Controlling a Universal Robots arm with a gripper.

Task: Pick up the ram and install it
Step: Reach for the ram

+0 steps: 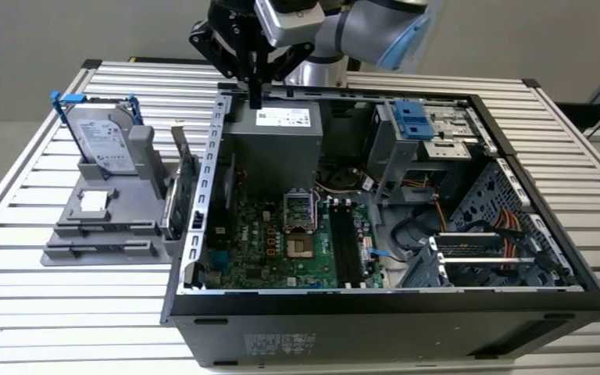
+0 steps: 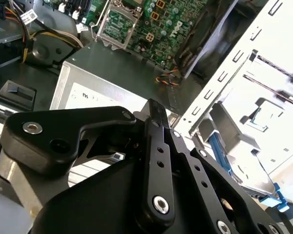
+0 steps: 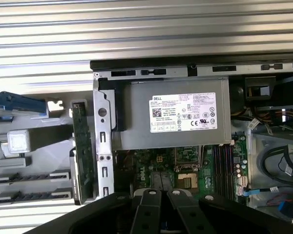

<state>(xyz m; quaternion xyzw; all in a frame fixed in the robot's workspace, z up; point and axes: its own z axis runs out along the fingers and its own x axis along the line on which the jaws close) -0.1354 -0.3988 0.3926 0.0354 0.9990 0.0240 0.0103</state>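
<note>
The claw hung clenched above a corner rim of the case, with open air around it. The ram I could not tell surely; a narrow green board stood on edge in the holder, just outside the case wall

Case on the table, drive rack just beside it at the exterior view's left. Inside, the power supply sits behind the motherboard, gripper over its far edge.

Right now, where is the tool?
In the exterior view the tool hangs at the case's far corner, toward the exterior view's left, just above the grey power supply.
</note>
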